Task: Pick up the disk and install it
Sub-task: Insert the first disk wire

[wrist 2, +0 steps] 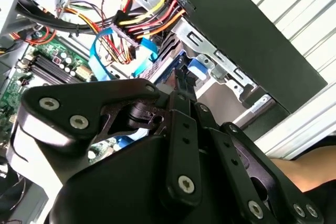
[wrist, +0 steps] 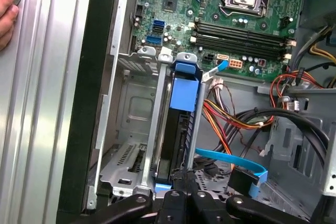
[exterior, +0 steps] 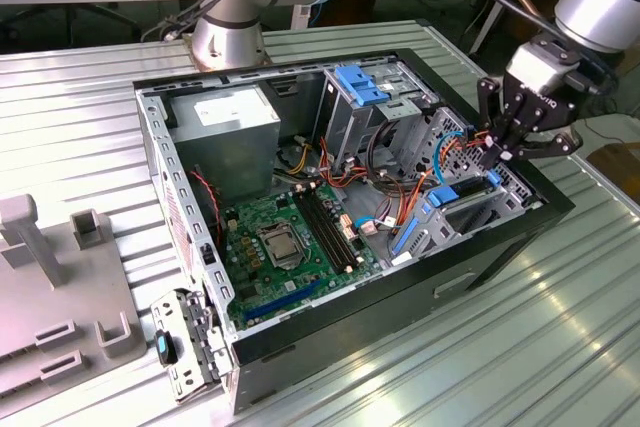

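First wrist view has the gripper, fingers drawn shut and empty at the near edge of the disk, which stands on edge, apparently so its blue rails ride between the walls of the drive cage.

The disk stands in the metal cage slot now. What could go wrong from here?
The dark grey hard drive in its bright blue plastic carrier may jam in the grey metal cage if the black gripper pushes it tilted. The flat blue ribbon cable and the red and yellow wires lie close beside the gripper and may snag.
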